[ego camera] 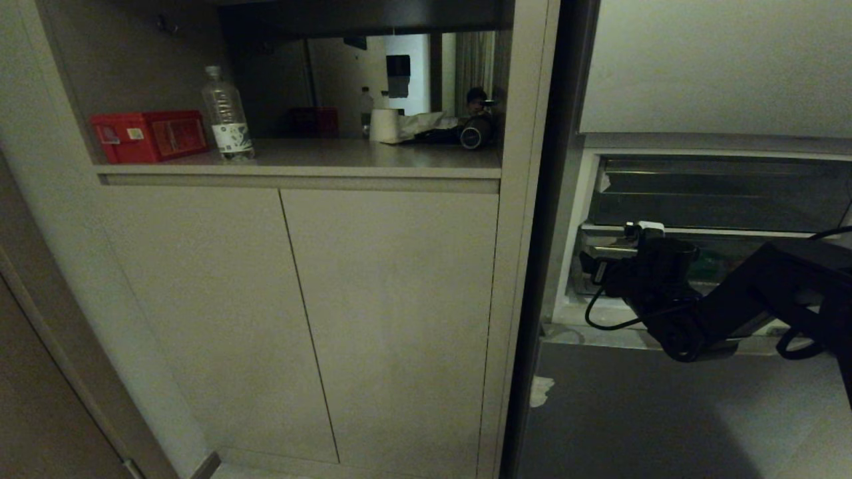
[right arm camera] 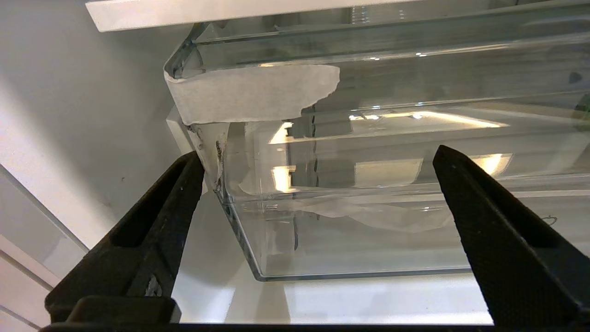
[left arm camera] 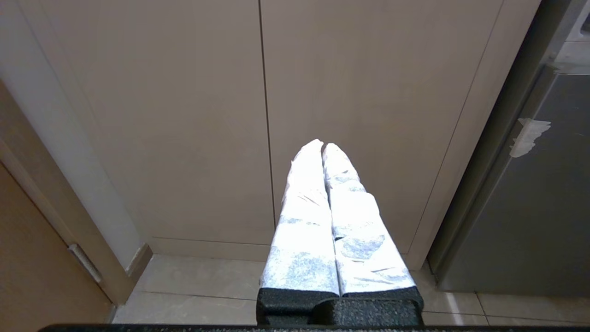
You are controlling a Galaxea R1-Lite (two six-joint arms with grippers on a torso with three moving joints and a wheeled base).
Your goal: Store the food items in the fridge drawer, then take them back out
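The fridge drawer (right arm camera: 368,230) is a clear plastic bin with white tape (right arm camera: 249,92) on its front corner. It sits low in the open fridge (ego camera: 725,256). My right gripper (right arm camera: 318,153) is open just in front of that corner; its black fingers (right arm camera: 156,216) stand wide apart and touch nothing. In the head view the right arm (ego camera: 665,293) reaches in from the right toward the drawer. The food items are hidden; a greenish patch (ego camera: 707,273) shows behind the arm, and I cannot tell what it is. My left gripper (left arm camera: 322,144), wrapped in white, is shut and empty, parked facing the cabinet doors.
A smoky-dark tray (ego camera: 719,193) sits above the drawer. Below is the grey lower fridge door (ego camera: 665,412) with a tape scrap (ego camera: 542,390). Left of the fridge, a beige cabinet (ego camera: 386,319) carries a shelf with a red box (ego camera: 150,136), a water bottle (ego camera: 226,123) and a paper roll (ego camera: 384,125).
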